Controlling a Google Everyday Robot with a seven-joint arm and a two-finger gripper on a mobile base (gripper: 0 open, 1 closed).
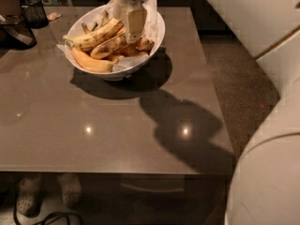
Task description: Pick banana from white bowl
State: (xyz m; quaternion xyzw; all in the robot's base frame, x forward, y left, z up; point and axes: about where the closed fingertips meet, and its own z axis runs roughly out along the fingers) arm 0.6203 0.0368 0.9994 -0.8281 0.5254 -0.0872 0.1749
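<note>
The white bowl, lined with crinkled white paper, stands on the far part of the brown table. It holds several bananas. The thick, brown-mottled banana lies across the middle. A longer speckled banana lies above it, and a smooth orange-yellow one lies at the front left. My gripper hangs down over the bowl from above, right over the right half of the mottled banana and still several centimetres above it. It hides part of the bananas behind it.
Black mesh baskets stand at the table's far left corner. The table's right edge drops to a dark floor. My white arm and body fill the right side. Shoes and a cable lie under the table's front edge.
</note>
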